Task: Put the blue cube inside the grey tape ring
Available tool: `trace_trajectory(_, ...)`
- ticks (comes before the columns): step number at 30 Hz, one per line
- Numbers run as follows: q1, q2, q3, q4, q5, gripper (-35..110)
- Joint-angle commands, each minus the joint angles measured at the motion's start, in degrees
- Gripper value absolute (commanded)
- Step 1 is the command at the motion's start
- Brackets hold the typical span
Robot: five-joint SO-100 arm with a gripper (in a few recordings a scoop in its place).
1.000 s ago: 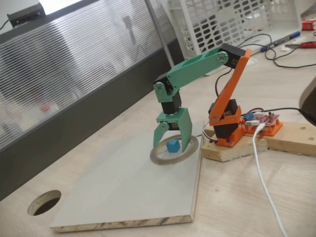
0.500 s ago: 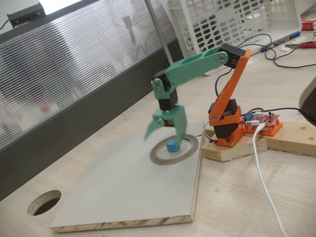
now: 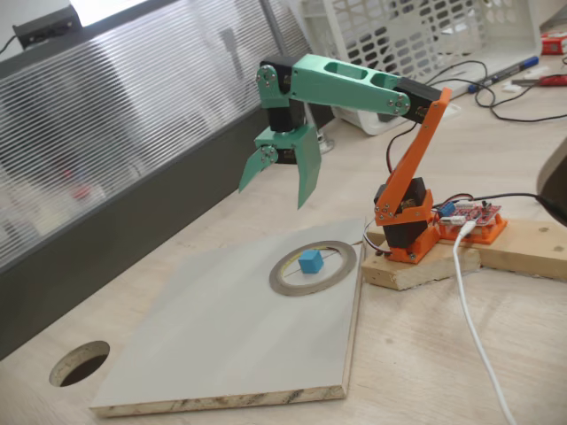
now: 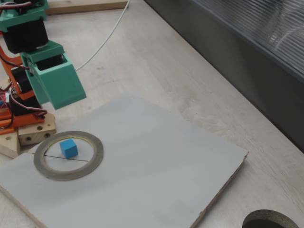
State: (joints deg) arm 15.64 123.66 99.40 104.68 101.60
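Observation:
The blue cube [image 3: 310, 260] [image 4: 69, 148] lies flat inside the grey tape ring [image 3: 289, 285] [image 4: 48, 169], nearer the ring's far rim, touching nothing else. The ring lies on a pale grey board [image 3: 221, 345] [image 4: 152, 175]. My green gripper [image 3: 271, 197] hangs open high above the board, up and to the left of the ring in a fixed view, with nothing between its fingers. In another fixed view the green arm [image 4: 50, 78] hovers above the ring's far-left side.
The orange arm base [image 3: 406, 232] stands on a wooden block right of the ring, with a red circuit board [image 3: 478, 217] and a white cable [image 3: 474, 310]. A round hole [image 3: 80, 363] [image 4: 270, 221] is cut in the tabletop. A white basket [image 3: 416, 35] stands behind.
The gripper stood around the cube inside the ring, then rose and swung up and left. The cube stayed in the ring.

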Motion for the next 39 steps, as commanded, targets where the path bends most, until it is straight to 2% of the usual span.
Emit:
trace_trajectory(1,0.5,0.5,-1.9,2.1,1.0,73)
trace_trajectory(5,0.5,0.5,-1.9,2.1,1.0,61)
trace_trajectory(13,0.5,0.8,-2.1,1.4,0.7,12)
trace_trajectory(16,0.5,0.9,-1.9,1.4,0.6,-2)
trace_trajectory(39,0.4,0.6,-1.9,2.0,0.8,-1)
